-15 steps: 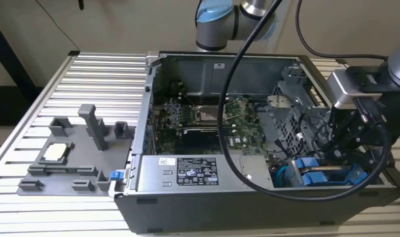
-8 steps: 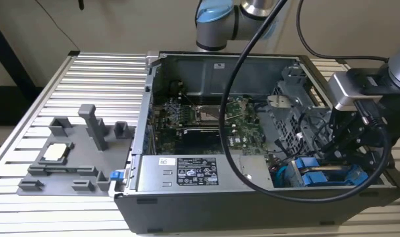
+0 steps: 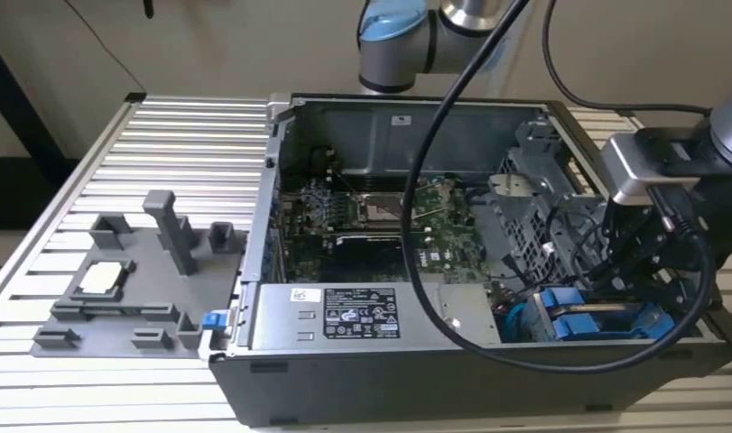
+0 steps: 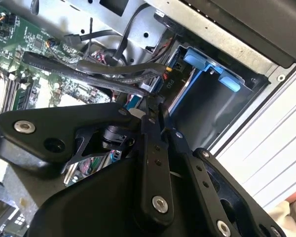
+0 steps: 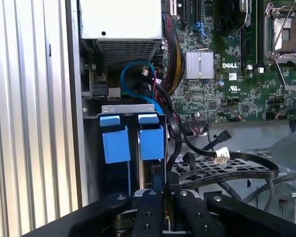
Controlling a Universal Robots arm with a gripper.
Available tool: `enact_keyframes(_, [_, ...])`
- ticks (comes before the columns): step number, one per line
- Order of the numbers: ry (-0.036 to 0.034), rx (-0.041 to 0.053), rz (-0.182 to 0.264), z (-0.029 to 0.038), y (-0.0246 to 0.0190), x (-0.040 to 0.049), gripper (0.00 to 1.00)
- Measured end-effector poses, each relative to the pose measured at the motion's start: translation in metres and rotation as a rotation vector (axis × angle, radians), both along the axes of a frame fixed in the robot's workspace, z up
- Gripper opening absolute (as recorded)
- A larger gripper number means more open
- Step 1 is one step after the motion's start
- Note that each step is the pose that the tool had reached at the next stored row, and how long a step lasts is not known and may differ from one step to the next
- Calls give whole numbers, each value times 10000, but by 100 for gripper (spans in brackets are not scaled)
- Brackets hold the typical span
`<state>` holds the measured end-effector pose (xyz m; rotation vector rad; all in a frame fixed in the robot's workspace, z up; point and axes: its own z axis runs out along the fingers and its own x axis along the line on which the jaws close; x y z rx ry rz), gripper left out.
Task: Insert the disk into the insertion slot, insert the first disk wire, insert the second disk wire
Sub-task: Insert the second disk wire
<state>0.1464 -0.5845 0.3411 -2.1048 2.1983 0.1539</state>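
Open computer case point(image 3: 486, 361) on a ribbed metal table point(image 3: 185, 162), beige wall behind, gripper point(image 4: 155, 106) fingers together over the disk point(image 5: 153, 143), blue-framed, seated in the insertion slot point(image 5: 133, 109), grey fixture tray point(image 3: 125, 289) alongside.

Black cables point(image 5: 227, 168) crowd the insertion slot point(image 5: 133, 148) — grey cage point(image 3: 534, 207) alongside.

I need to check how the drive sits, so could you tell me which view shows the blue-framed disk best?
The first wrist view: the disk stands in the insertion slot, blue handle ends facing the camera. The exterior view shows its blue ends behind cables. The second wrist view catches blue tabs at an angle.
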Motion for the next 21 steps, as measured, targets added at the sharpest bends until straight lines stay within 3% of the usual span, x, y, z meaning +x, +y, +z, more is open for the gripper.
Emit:
enact_keyframes(11, [0, -18, -38, -4, -19, 0, 16])
enact_keyframes(21, [-40, -36, -75, -58, -20, -11, 17])
